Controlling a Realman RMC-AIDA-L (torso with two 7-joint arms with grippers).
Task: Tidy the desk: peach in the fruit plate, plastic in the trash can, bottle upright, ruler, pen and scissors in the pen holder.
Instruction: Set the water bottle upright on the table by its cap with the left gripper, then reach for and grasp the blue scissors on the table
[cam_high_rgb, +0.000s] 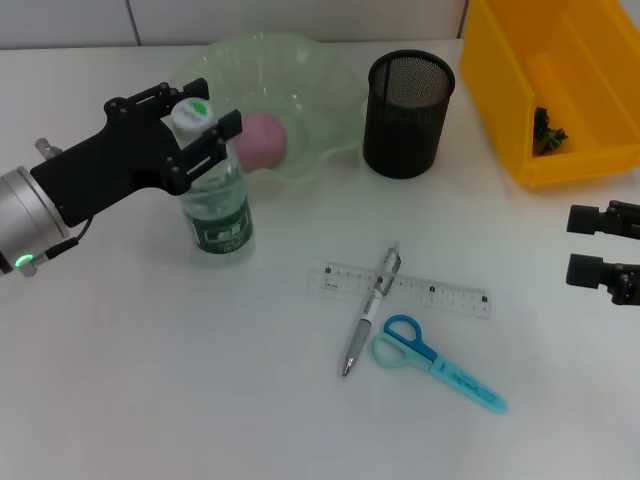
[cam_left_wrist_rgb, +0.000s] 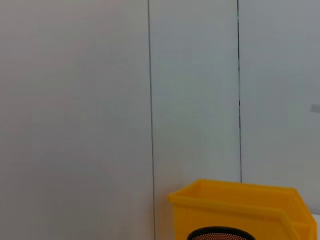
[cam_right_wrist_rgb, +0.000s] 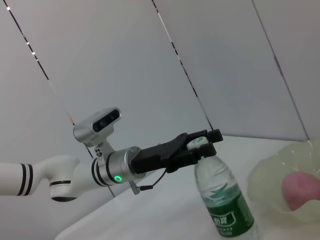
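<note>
Your left gripper (cam_high_rgb: 205, 128) has its fingers set on either side of the neck of the bottle (cam_high_rgb: 217, 205), just under the white cap; whether they are pressing it or standing slightly off it you cannot tell from these views. The left arm reaches in from the left edge of the worktop, roughly level, forearm lying across toward the back, with a green light showing on its wrist ring. The bottle stands upright, long axis vertical, cap up, on the left half of the worktop toward the far edge, just in front of the pale green fruit plate (cam_high_rgb: 330, 85), where the peach (cam_high_rgb: 264, 138) lies. The black mesh pen holder (cam_high_rgb: 408, 113) stands near the far edge at centre, the yellow trash can (cam_high_rgb: 520, 90) in the far right corner. Your right gripper (cam_high_rgb: 598, 245) hangs at the right edge, fingers apart, holding nothing. Mid-worktop, the ruler (cam_high_rgb: 440, 294) lies flat, running left to right; the pen (cam_high_rgb: 370, 310) crosses over it, tip toward the near edge; the scissors (cam_high_rgb: 435, 363) lie just beside the pen, blades aimed toward the near right corner.
</note>
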